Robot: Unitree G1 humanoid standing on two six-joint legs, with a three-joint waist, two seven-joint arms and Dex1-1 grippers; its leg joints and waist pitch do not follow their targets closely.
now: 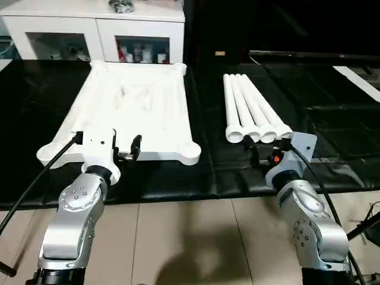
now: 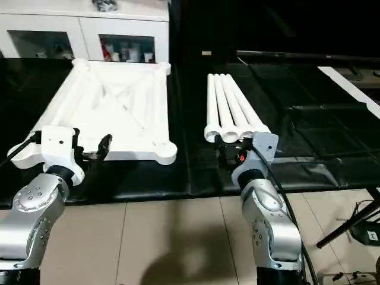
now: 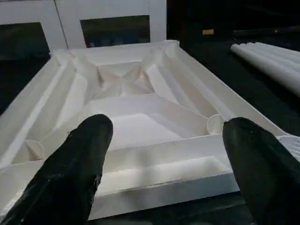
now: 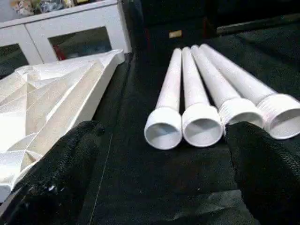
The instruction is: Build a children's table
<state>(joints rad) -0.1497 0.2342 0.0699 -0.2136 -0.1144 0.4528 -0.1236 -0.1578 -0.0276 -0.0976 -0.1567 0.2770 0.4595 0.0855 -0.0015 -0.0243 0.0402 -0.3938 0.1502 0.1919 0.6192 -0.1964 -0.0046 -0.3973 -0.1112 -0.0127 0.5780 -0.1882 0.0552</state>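
The children's table lies in parts on a black mat. Its white top rests upside down on the left, ribs and round corner sockets facing up. Several white tapered legs lie side by side to the right, their wide hollow ends toward me. My left gripper hovers at the top's near edge, open, with the rim between its black fingers and not touched. My right gripper stands open just short of the legs' near ends, holding nothing.
A white glass-door cabinet stands behind the mat. Beige floor tiles run along the mat's near edge. A white strip lies at the far right, and a black stand sits by my right arm.
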